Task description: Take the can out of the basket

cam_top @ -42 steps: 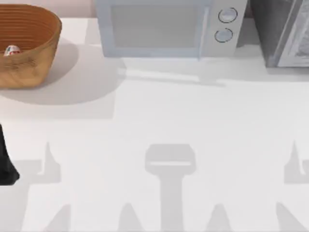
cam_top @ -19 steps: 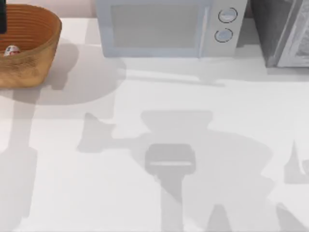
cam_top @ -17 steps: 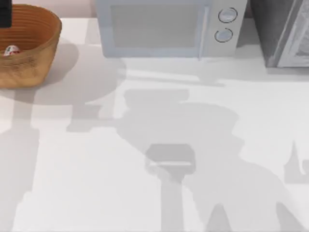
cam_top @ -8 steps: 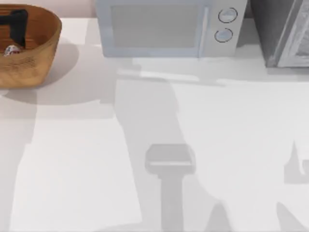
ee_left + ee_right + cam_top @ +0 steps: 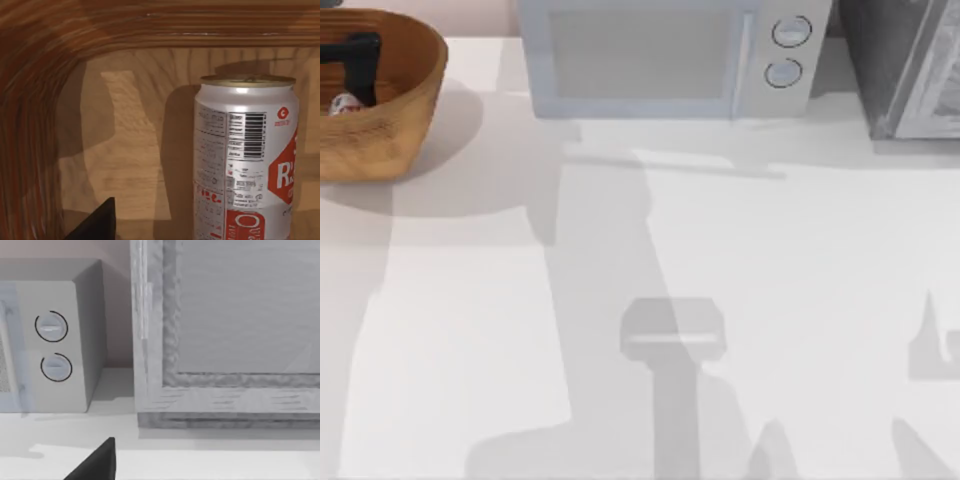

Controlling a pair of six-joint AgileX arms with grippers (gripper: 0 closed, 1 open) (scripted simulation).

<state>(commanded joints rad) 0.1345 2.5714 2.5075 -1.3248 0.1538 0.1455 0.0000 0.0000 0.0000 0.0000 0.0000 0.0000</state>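
Item: the can (image 5: 245, 160), white and silver with red markings, lay on its side on the floor of the basket (image 5: 405, 110), at the table's far left corner. You had the left gripper (image 5: 355, 70) lowered inside the basket, just beside the can (image 5: 344, 103); whether its fingers were wide or narrow, you could not tell. One dark fingertip (image 5: 97, 222) sat apart from the can. Right arm: parked, facing the microwave (image 5: 55, 340); finger spread likewise unreadable.
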